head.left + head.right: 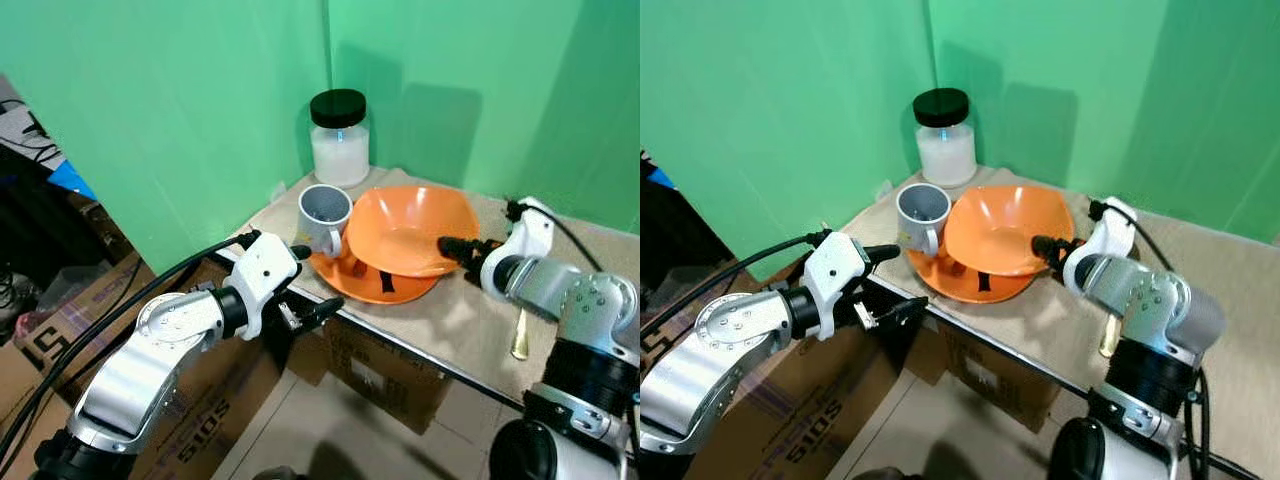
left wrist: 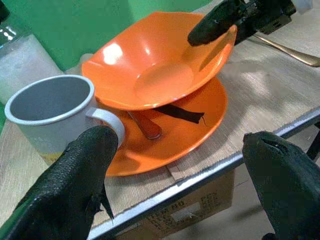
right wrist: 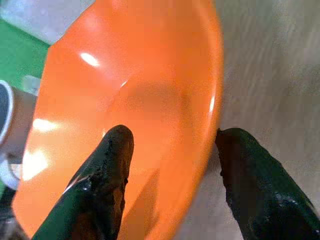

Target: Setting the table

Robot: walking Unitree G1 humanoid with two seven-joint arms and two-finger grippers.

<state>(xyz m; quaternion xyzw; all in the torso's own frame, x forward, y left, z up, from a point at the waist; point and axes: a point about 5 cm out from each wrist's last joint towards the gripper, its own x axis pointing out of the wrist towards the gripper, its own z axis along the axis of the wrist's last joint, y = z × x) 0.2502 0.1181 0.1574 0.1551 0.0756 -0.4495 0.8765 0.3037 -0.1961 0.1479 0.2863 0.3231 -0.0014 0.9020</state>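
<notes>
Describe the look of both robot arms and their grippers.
Both arms are silver metal tubes with black joint rings and white wrist housings. Black cables run along the left arm and the right arm. The left gripper and right gripper have long, textured black fingers.

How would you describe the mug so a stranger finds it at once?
On the table, near the green corner, a black-lidded jar stands. In front of it, beside the orange bowl, is the mug: the only grey, handled vessel.

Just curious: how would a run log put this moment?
right gripper: open, straddling orange bowl rim | left gripper: open, near mug
</notes>
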